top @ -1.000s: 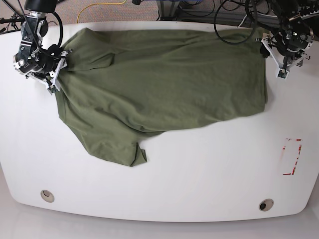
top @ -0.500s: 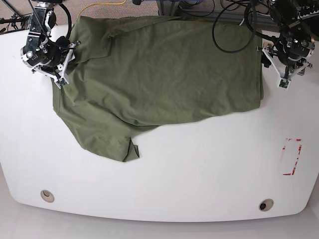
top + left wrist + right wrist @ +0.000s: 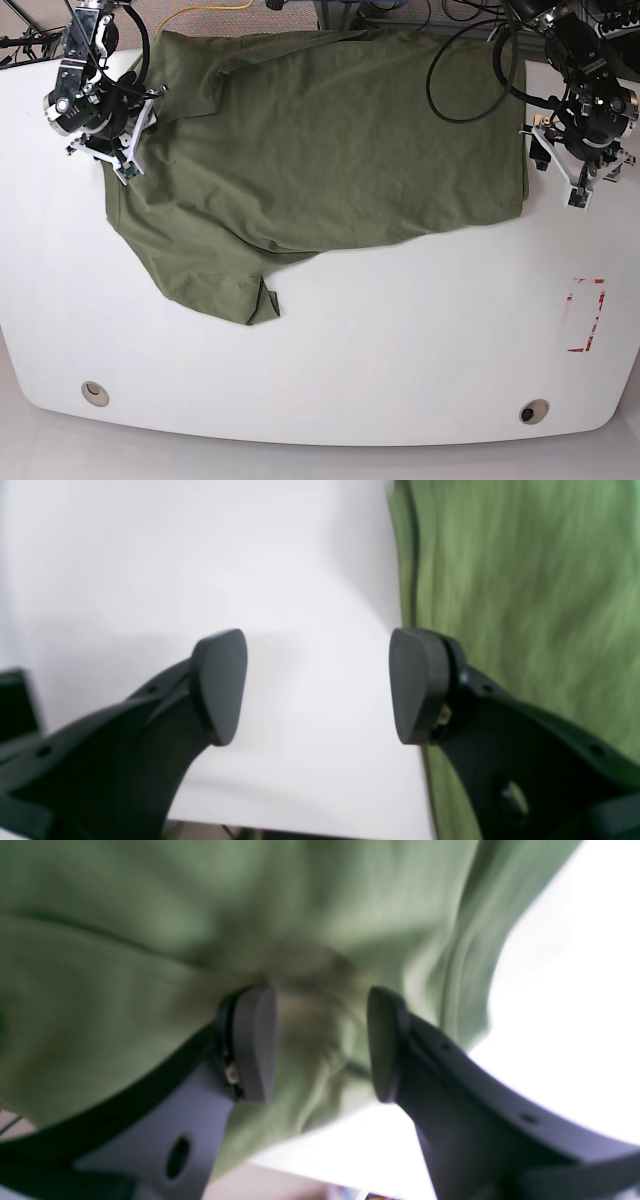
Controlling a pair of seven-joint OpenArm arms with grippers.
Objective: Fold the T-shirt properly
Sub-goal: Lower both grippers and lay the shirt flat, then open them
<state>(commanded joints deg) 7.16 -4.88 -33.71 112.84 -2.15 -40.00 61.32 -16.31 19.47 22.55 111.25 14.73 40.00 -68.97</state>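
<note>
Partly blurred, T-shirt (image 3: 150,940) sits between right pincer's (image 3: 320,1040) parted pads; left pincer (image 3: 317,685) gapes.

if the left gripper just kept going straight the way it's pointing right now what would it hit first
Most likely the bare white table. The left gripper is open, and only tabletop shows between its pads; the T-shirt edge lies just off one pad. Depth is unclear in this blurred view.

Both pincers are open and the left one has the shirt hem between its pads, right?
Not quite. Both are open, but the left pincer has only bare white table between its pads; the left wrist view shows the T-shirt edge lying beside one pad. It is the right pincer that straddles cloth.
</note>
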